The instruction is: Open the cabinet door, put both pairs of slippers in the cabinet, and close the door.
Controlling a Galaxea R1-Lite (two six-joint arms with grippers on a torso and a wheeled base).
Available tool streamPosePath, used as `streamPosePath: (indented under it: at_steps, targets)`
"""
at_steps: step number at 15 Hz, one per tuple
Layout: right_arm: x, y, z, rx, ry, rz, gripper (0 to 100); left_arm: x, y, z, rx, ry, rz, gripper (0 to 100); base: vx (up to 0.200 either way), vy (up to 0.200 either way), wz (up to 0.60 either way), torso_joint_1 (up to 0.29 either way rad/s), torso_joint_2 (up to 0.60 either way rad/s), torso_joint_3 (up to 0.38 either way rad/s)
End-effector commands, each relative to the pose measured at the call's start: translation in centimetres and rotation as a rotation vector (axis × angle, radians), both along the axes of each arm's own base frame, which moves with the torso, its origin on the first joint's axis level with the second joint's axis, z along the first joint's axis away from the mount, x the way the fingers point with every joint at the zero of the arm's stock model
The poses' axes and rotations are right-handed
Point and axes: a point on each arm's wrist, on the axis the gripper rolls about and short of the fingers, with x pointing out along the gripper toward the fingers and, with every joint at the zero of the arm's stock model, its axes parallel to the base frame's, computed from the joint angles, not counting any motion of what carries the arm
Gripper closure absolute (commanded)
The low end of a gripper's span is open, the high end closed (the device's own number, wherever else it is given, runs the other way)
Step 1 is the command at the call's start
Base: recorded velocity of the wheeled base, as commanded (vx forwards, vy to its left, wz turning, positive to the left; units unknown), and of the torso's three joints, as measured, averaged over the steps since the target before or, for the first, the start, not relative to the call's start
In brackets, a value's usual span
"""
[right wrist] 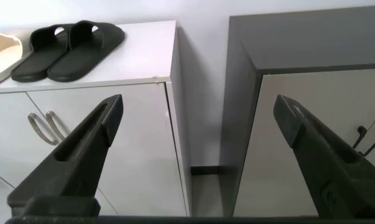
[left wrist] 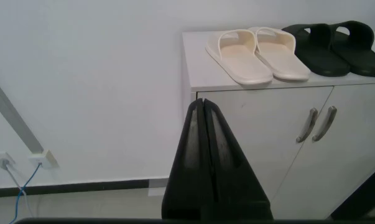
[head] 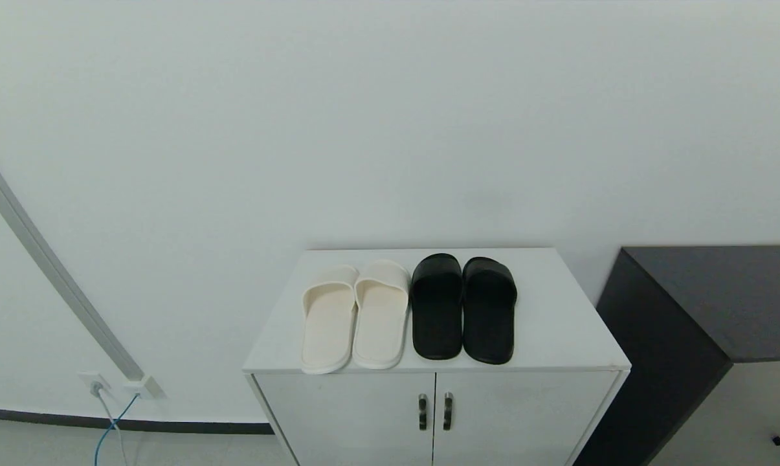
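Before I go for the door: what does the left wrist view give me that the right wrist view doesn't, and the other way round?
Left wrist view adds: the left gripper with fingers shut, the whole white pair of slippers, and wall sockets with a blue cable low on the wall.
Right wrist view adds: the right gripper, open, and the dark grey cabinet standing beside the white one, with a narrow gap between them.
Shared: the black pair of slippers, the white cabinet with its doors closed, and its two door handles.
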Motion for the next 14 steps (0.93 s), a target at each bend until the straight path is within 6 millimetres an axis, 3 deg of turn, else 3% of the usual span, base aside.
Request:
streamPosePath:
  at_steps: [1, 7, 8, 9, 10, 12, 14]
  targets:
    - [0.0, 0.0, 0.0, -0.001, 0.001, 0.001, 0, 0.0, 0.0, 0.0, 0.0, 0.001, 0.0, 100, 0.0, 0.0, 0.0, 0.0, 0.0, 0.0]
    - [0.0, 0.0, 0.1, -0.004, 0.005, 0.007, 0, 0.0, 0.0, 0.0, -0.002, 0.001, 0.0, 100, 0.0, 0.0, 0.0, 0.0, 0.0, 0.0]
    - [0.1, 0.0, 1.7, 0.018, -0.01, 0.012, 0, 0.0, 0.0, 0.0, -0.002, 0.001, 0.0, 100, 0.0, 0.0, 0.0, 0.0, 0.0, 0.0]
    - [-0.1, 0.0, 5.1, 0.07, -0.048, 0.027, 0, 0.0, 0.0, 0.0, -0.002, 0.001, 0.002, 100, 0.0, 0.0, 0.0, 0.0, 0.0, 0.0]
    - [0.7, 0.0, 6.0, 0.057, 0.027, 0.077, 0, 0.0, 0.0, 0.0, -0.002, 0.001, 0.002, 100, 0.0, 0.0, 0.0, 0.0, 0.0, 0.0]
    - [3.0, 0.3, 5.3, 0.0, 0.222, 0.182, 0, 0.0, 0.0, 0.0, -0.002, 0.001, 0.002, 100, 0.0, 0.0, 0.0, 0.0, 0.0, 0.0]
    - [6.6, 0.6, 6.2, 0.018, 0.303, 0.223, 0, 0.0, 0.0, 0.0, -0.012, 0.001, 0.005, 100, 0.0, 0.0, 0.0, 0.0, 0.0, 0.0]
